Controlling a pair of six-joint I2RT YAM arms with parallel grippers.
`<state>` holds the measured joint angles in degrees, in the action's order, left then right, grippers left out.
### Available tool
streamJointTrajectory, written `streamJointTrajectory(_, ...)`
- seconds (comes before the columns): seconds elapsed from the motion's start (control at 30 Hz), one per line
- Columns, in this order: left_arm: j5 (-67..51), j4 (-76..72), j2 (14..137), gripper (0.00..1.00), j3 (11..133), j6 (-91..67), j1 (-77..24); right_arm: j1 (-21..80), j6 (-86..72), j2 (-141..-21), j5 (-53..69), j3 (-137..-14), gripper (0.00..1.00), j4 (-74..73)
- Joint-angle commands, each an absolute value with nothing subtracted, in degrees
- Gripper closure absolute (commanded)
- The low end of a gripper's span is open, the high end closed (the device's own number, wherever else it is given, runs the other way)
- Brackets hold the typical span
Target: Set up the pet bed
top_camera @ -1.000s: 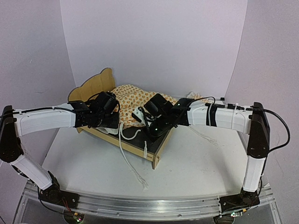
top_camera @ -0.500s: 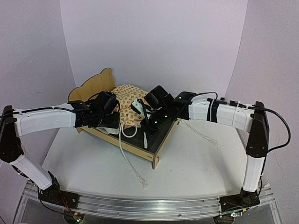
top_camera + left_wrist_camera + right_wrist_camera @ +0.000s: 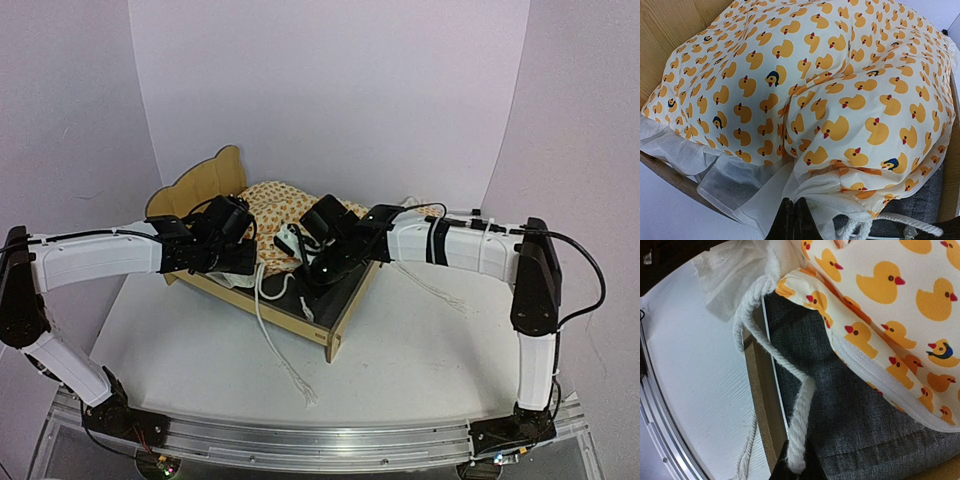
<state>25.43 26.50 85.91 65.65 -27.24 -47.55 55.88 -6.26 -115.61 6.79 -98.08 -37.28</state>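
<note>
While duck-print bedding (image 3: 275,205) covers pet bed (image 3: 345,312) | white rope (image 3: 272,345) trails onto table (image 3: 430,340)

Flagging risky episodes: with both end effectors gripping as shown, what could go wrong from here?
1. The right end effector is shut on the white cord alone; pulling may drag the duck-print bedding instead of spreading it.
2. Another cord hangs over the side rail of the pet bed and could snag, shifting it.
3. The left end effector pinches only the thin ruffle, which may slip.
</note>
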Motion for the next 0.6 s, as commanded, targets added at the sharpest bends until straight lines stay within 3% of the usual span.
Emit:
streamJointTrajectory(0.0, 25.9, 24.5, 85.3, 1.0, 67.1, -27.5, -47.0, 55.7, -10.1, -112.1, 9.6, -99.6, 1.0, -35.7)
streamJointTrajectory(0.57, 26.1, 24.5, 84.0, 1.0, 66.5, -27.7, -47.0, 54.2, -20.6, -110.7, 11.3, -93.7, 1.0, -30.4)
